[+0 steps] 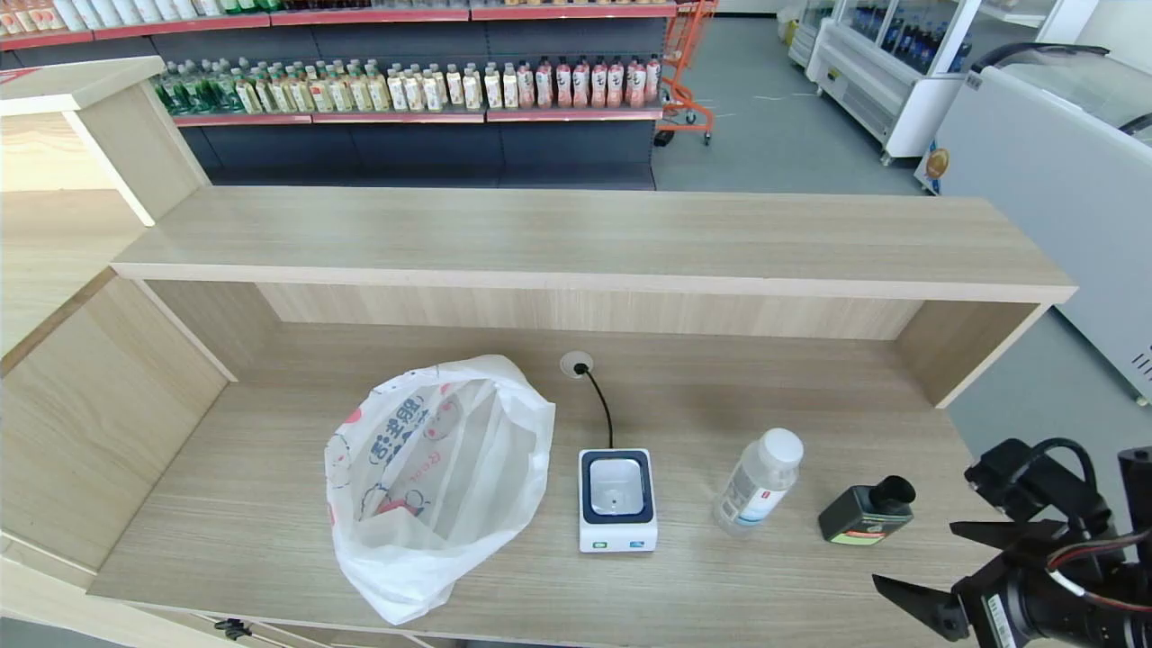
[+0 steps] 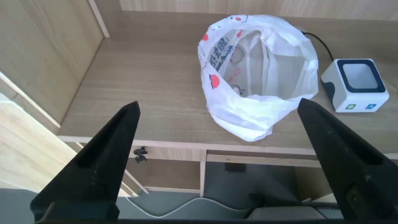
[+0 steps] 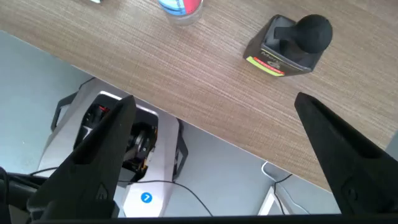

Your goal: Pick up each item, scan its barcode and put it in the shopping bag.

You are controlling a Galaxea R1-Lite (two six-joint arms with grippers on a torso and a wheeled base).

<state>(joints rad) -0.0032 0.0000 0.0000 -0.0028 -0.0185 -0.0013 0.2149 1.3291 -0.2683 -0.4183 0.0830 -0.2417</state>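
A white plastic shopping bag (image 1: pixel 441 477) (image 2: pixel 258 68) lies open-mouthed on the wooden counter (image 1: pixel 270 504). To its right stands a white barcode scanner (image 1: pixel 616 499) (image 2: pixel 356 84). Further right stands a clear bottle (image 1: pixel 759 481) (image 3: pixel 180 7) with a white cap, and a dark green, black-capped bottle (image 1: pixel 866 513) (image 3: pixel 289 45) stands upright. My right gripper (image 1: pixel 936 567) (image 3: pixel 214 102) is open and empty, just off the counter's front edge near the dark bottle. Short of the front edge, facing the bag, my left gripper (image 2: pixel 217 107) is open and empty.
A black cable (image 1: pixel 601 405) runs from the scanner to a hole in the counter. A raised ledge (image 1: pixel 585 243) and side walls enclose the counter at the back and sides. Store shelves (image 1: pixel 414 90) and freezers (image 1: pixel 1062 135) stand beyond. Drawers (image 2: pixel 168 171) sit under the front edge.
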